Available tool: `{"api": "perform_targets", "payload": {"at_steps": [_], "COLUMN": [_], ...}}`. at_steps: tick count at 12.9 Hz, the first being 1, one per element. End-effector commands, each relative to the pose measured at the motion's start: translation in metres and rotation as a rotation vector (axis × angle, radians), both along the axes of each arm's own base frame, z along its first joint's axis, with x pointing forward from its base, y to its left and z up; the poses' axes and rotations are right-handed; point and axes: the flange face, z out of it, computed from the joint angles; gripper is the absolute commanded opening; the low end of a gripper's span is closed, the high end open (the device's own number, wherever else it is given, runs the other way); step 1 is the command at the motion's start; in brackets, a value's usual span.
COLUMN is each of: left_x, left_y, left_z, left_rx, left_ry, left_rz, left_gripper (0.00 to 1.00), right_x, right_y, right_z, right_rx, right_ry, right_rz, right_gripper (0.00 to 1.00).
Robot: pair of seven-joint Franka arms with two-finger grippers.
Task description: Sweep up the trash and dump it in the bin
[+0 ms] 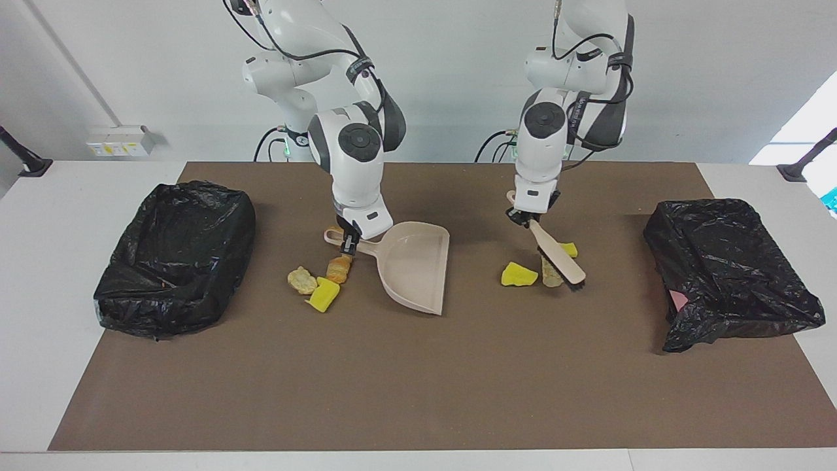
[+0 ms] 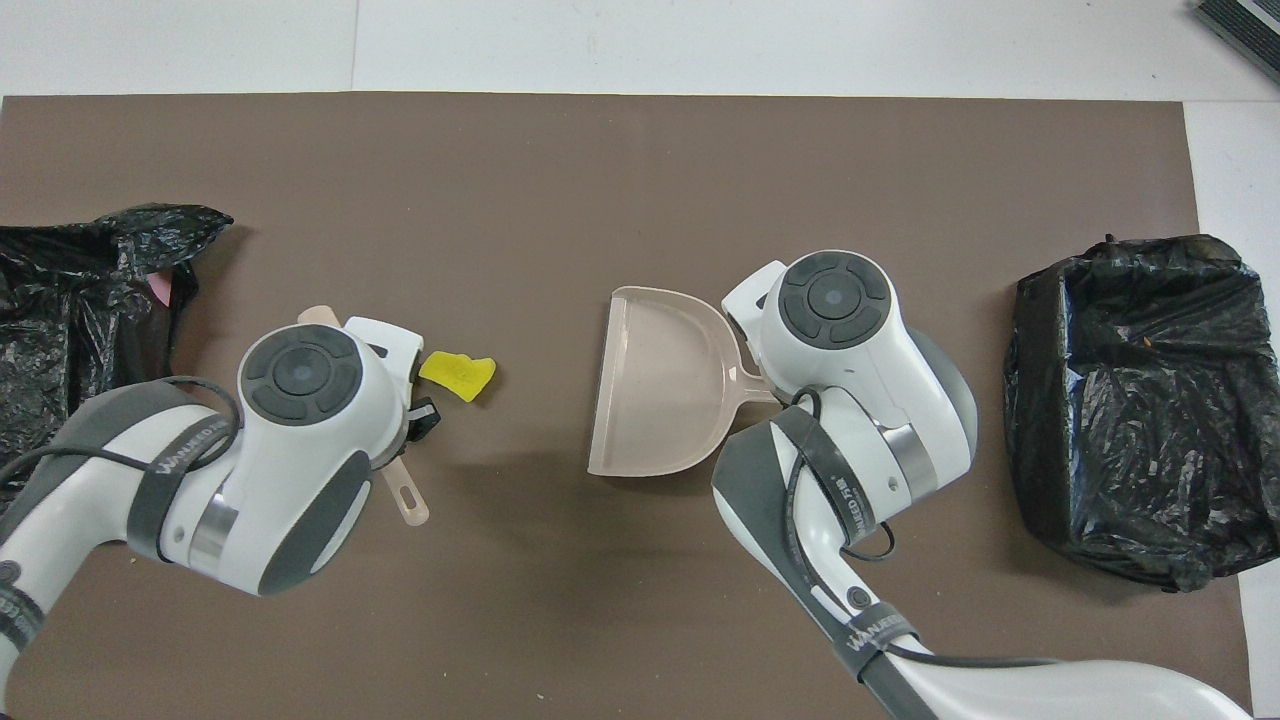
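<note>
My right gripper (image 1: 348, 243) is shut on the handle of the beige dustpan (image 1: 415, 265), whose open mouth faces the left arm's end of the table. Four trash pieces lie by its handle: a tan lump (image 1: 301, 280), a yellow wedge (image 1: 324, 296) and two orange lumps (image 1: 339, 268). My left gripper (image 1: 525, 218) is shut on the brush (image 1: 556, 254), which slants down across a tan piece (image 1: 548, 277) between two yellow pieces (image 1: 518, 275) (image 1: 569, 248). In the overhead view the arms hide most trash; one yellow piece (image 2: 458, 370) and the dustpan (image 2: 655, 390) show.
A bin lined with a black bag (image 1: 173, 258) stands at the right arm's end of the brown mat. A second black-bagged bin (image 1: 726, 271) stands at the left arm's end. Both show in the overhead view, bin (image 2: 1130, 400) and bin (image 2: 80, 290).
</note>
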Motion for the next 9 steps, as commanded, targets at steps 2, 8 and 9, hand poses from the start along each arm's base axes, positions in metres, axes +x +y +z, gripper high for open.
{"api": "perform_targets", "payload": {"at_steps": [2, 8, 9], "left_x": [-0.016, -0.034, -0.035], "left_y": [0.074, 0.052, 0.041], "left_z": [-0.019, -0.03, -0.03], "left_rx": [0.056, -0.02, -0.031], "left_ry": [0.044, -0.017, -0.021], "left_rz": [0.107, -0.185, -0.226], "left_gripper": [0.0, 0.0, 0.0], "right_x": [-0.012, -0.022, -0.023], "right_y": [0.033, 0.058, 0.057], "right_z": [-0.012, -0.022, -0.023], "right_rx": [0.026, 0.019, 0.017], "right_ry": [0.017, -0.011, -0.008], "right_rz": [-0.009, -0.125, -0.125], "right_gripper": [0.0, 0.0, 0.0]}}
